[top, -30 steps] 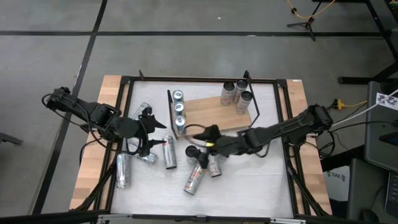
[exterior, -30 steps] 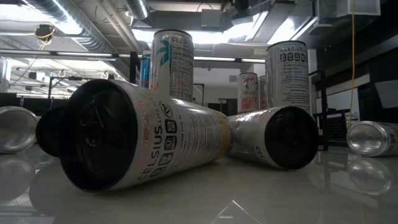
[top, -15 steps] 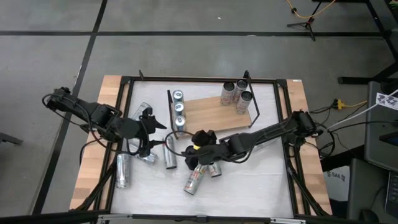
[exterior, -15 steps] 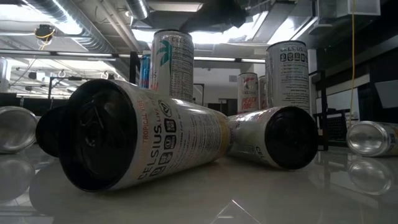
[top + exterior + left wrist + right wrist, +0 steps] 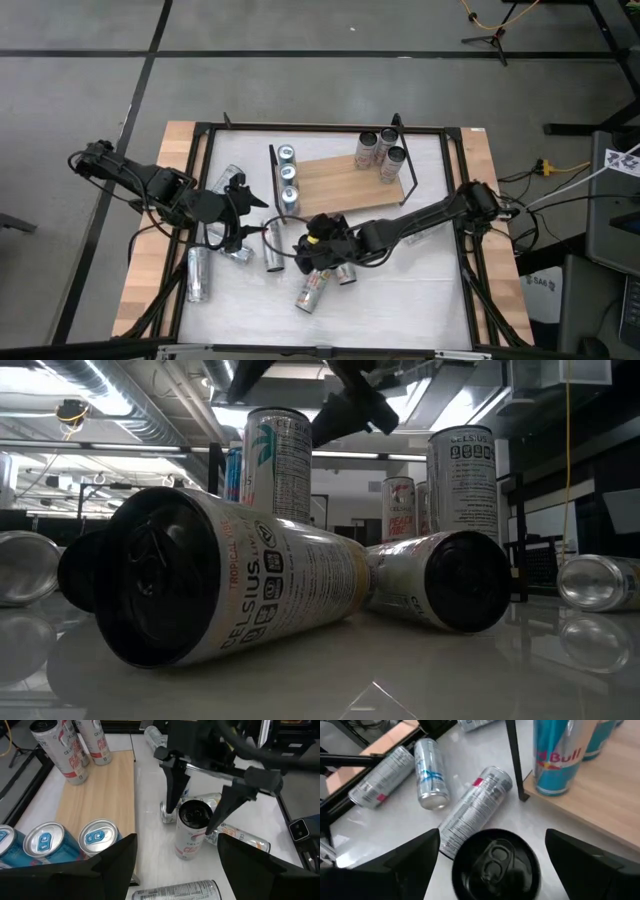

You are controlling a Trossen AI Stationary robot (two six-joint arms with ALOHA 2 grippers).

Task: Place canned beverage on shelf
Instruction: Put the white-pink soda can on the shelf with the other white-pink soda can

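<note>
A white canned beverage with a black top stands upright on the white table just in front of the shelf, a light wooden board with black wire ends. My right gripper is open, slanting down, with one finger on each side of that can's top; I see no touch. Three blue cans stand at the shelf's left end and three white ones at its far right corner. My left gripper hangs open over the table left of the shelf, holding nothing.
Several cans lie on their sides on the table: one left of the upright can, two just in front of it, others near the left edge. A black frame rims the table.
My right gripper has come down, tipping further downward, from above to around the upright black-topped can. Its fingers have stayed open. The cans have not moved.
</note>
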